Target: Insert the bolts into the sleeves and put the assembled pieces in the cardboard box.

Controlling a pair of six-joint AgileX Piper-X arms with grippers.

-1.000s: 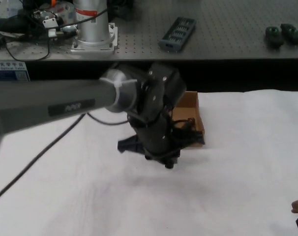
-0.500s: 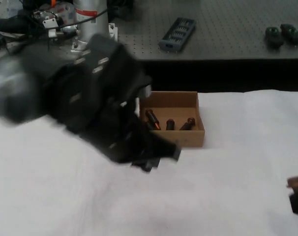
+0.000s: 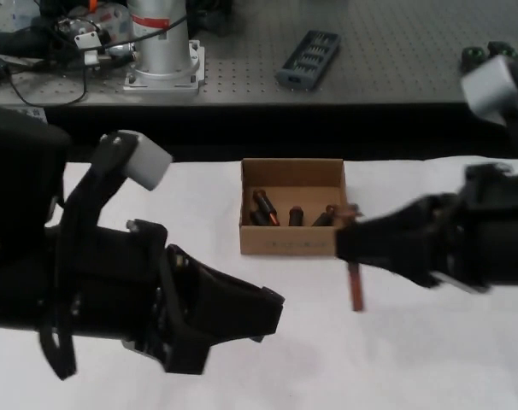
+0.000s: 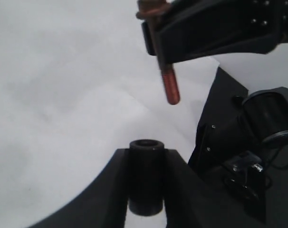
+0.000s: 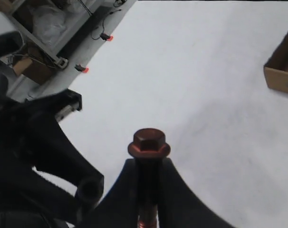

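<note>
Up close, left claw (image 4: 147, 157) clenched on sleeve (image 4: 146, 183), right claw (image 5: 148, 170) grasping bolt (image 5: 148, 144), overhead, assembled pieces (image 3: 266, 207) in cardboard box (image 3: 289, 241)

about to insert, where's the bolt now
In the high view the bolt hangs shank-down in the right pincer, just in front of the right corner of the cardboard box.

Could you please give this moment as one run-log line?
left gripper: sleeve | right gripper: bolt | bolt not inserted | cardboard box: pieces inside
</note>
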